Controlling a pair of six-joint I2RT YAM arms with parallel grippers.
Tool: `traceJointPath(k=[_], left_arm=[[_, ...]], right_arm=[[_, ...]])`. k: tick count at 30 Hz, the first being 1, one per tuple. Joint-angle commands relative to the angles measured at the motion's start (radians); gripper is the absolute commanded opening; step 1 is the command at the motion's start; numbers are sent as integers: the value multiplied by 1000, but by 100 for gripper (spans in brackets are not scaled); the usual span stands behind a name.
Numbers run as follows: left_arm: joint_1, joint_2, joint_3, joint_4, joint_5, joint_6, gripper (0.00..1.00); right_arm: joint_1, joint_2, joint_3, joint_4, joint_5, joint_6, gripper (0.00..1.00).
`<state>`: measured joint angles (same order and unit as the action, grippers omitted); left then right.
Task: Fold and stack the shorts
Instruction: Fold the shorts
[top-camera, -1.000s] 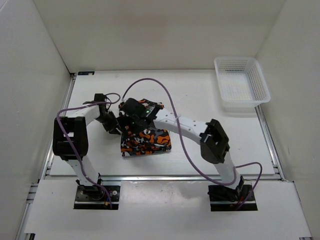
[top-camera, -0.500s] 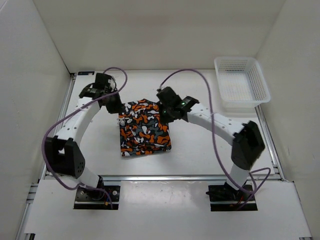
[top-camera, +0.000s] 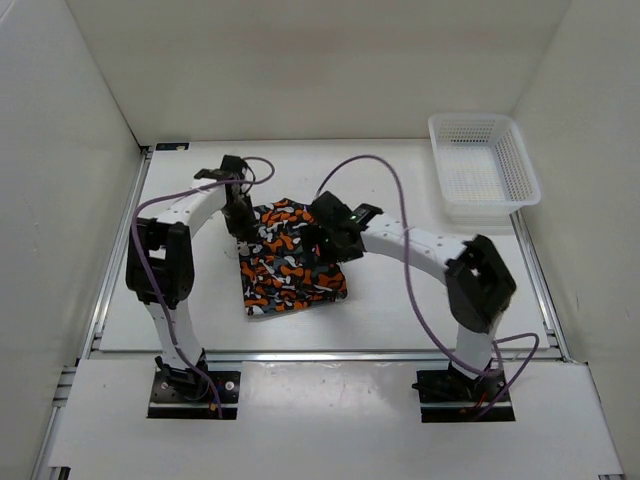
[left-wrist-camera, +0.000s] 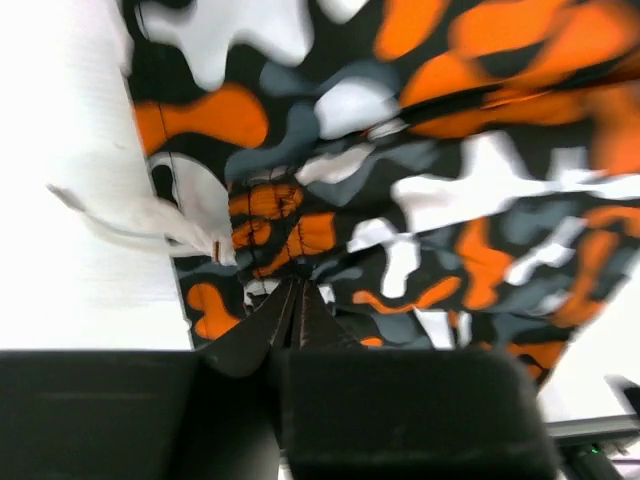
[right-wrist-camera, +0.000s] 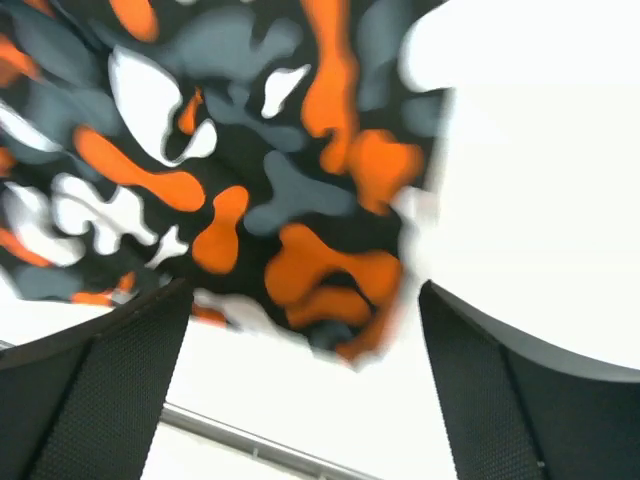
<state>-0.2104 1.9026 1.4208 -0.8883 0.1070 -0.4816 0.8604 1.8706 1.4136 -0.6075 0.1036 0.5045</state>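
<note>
**A:** Left jaws are clenched, and the cloth of the shorts (top-camera: 292, 262) puckers right into their tips. I call that a pinch on the fabric's edge.

**B:** And the right jaws?

**A:** Spread wide, gripping nothing. A corner of the shorts lies just ahead of them, in line with the gap.

**B:** So where does the garment sit overall?

**A:** Flat on the surface (top-camera: 420, 190), between the two sets of jaws, fanning out ahead of the left ones. A white cord (left-wrist-camera: 130, 215) trails off just left of those tips.

**B:** How far along, would you say?

**A:** Partway. It reads as a compact, roughly square bundle, so some folding looks done. Another fold or a tidy-up seems left. As for stacking, only one bundle shows.

**B:** The basket (top-camera: 482, 208)?

**A:** Well apart from the right jaws, off behind them, and not part of this.

**B:** What can't you make out?

**A:** I can't tell how many layers are in that bundle, or whether a second pair lies underneath. From above, both arm heads cover the bundle's far corners. The right wrist view is blurred, so that corner's edge is vague. How much cloth the left tips hold is also hidden where they meet.
</note>
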Motion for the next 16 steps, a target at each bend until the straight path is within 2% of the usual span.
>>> traceJointPath(k=[1,2,5,6,7,12,16], left_arm=[[3,-150,180,-75,-75,56,18],[3,-175,213,-101,-75,57,22],[3,-298,311,-167,-75,80,51],[3,-366,328,-181,-75,80,68],[3,-402,349,-181,-75,80,74],[25,-609,317,-164,-125,60,77],[49,-730,250,-143,-157,29,78]], right_arm=[[0,-244,103,-119,286,12,100],[0,-279,113,-148,351,12,100],[-49,-454,104,-236,526,35,100],[-78,-490,70,-265,560,48,100],[-95,-525,58,-284,593,67,100],[-198,-723,-2,-403,738,126,100],[-207,-829,-93,-403,781,112,100]])
